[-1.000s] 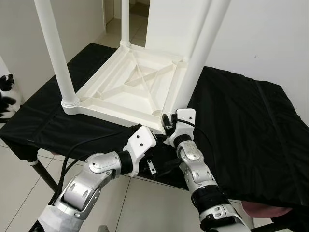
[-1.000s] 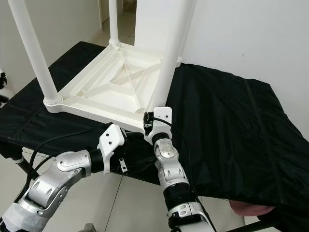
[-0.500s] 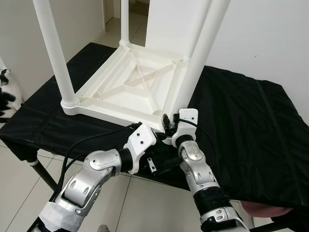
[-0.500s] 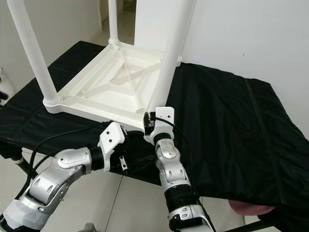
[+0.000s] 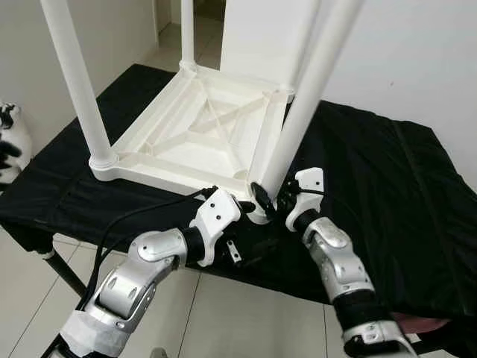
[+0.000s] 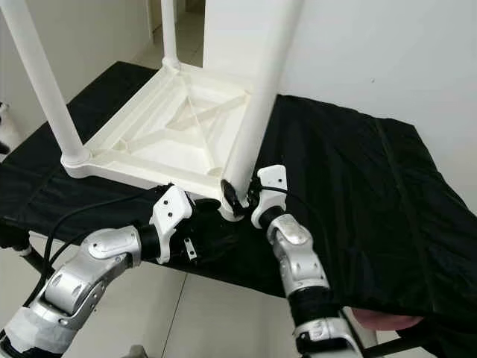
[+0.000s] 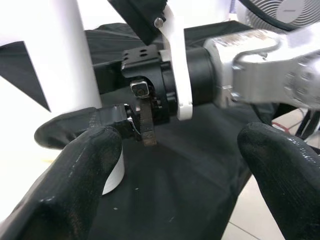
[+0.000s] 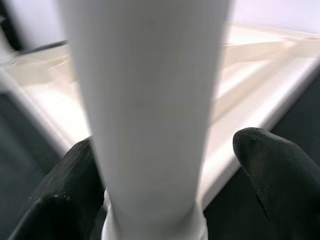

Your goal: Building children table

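Observation:
A white children's table [image 5: 197, 138] lies upside down on a black-covered bench [image 5: 387, 194], its legs pointing up. The near corner leg [image 5: 302, 112] leans slightly right. My right gripper [image 5: 262, 197] is at that leg's foot, open, with the leg [image 8: 150, 100] between its fingers [image 8: 272, 165]; one finger touches it and the other stands off. My left gripper [image 7: 185, 165] is open just below the same corner at the bench's front edge [image 6: 212, 237], holding nothing and facing the right wrist [image 7: 200, 75].
Another leg [image 5: 74, 82] rises at the near left corner, and two more [image 5: 186, 30] at the far side. A white wall is close behind on the right. A black-and-white furry shape [image 5: 9, 142] sits on the floor at the left. Tiled floor lies below the bench edge.
My right forearm has swung out to the right, and its gripper now reaches the leg's foot from that side. The left arm has barely moved. The camera shifted slightly.

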{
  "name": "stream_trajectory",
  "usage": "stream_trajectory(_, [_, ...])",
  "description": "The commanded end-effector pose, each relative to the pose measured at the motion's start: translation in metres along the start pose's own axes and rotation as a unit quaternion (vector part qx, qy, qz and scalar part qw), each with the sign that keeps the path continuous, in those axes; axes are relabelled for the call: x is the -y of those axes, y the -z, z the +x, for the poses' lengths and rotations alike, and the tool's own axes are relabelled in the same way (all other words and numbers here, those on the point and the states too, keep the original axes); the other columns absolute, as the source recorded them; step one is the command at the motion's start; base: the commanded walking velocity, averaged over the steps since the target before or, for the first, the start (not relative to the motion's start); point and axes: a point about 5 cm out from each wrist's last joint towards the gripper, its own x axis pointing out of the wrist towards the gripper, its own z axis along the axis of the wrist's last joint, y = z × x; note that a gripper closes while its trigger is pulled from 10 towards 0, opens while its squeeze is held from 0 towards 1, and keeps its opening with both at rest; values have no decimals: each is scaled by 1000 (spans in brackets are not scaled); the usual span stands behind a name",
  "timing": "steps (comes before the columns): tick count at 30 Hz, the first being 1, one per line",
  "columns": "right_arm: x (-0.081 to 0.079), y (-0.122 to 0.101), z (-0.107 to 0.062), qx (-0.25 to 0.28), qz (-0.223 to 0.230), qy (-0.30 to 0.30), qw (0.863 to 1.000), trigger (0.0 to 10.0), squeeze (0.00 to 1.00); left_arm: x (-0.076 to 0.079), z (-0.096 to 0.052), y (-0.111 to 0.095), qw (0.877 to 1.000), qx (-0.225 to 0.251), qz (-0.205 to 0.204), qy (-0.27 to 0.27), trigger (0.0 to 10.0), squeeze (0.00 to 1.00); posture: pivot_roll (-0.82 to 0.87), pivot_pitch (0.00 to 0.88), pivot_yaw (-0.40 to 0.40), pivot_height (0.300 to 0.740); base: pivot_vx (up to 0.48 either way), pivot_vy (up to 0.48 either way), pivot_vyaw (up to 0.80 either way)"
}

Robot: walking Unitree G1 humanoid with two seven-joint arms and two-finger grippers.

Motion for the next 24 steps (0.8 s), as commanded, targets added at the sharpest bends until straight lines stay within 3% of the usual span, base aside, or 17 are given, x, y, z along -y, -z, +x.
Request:
stream_trajectory(1, [-1,1,2,1,2,-23,1000,10000,0,0,1,-1,1000,-1,0,0,10000,0,1,0,-73,740,0,0,0])
stream_trajectory(7, [-10,-1,27,-17,-19,-86,996,10000,0,0,0,-1,1000,-1,-1,-3,10000,0,11,0,-72,740,0,0,0])
stream_trajectory(12, [-16,-1,36,-26,-23,-108,994,10000,0,0,0,-1,1000,-1,0,-4,10000,0,14,0,-72,740,0,0,0])
stream_trajectory(13, [-17,-1,37,-28,-22,-110,993,3608,0,0,0,-1,1000,-1,0,-4,10000,0,15,0,-73,740,0,0,0])
stream_trajectory(14, [-17,0,37,-30,-21,-111,993,0,0,0,0,-1,1000,-1,0,-4,10000,0,16,0,-74,740,0,0,0])
stream_trajectory(24, [-13,9,31,-36,-6,-129,991,0,0,1,-1,-2,1000,-1,0,-4,10000,0,11,0,-76,740,0,0,0])
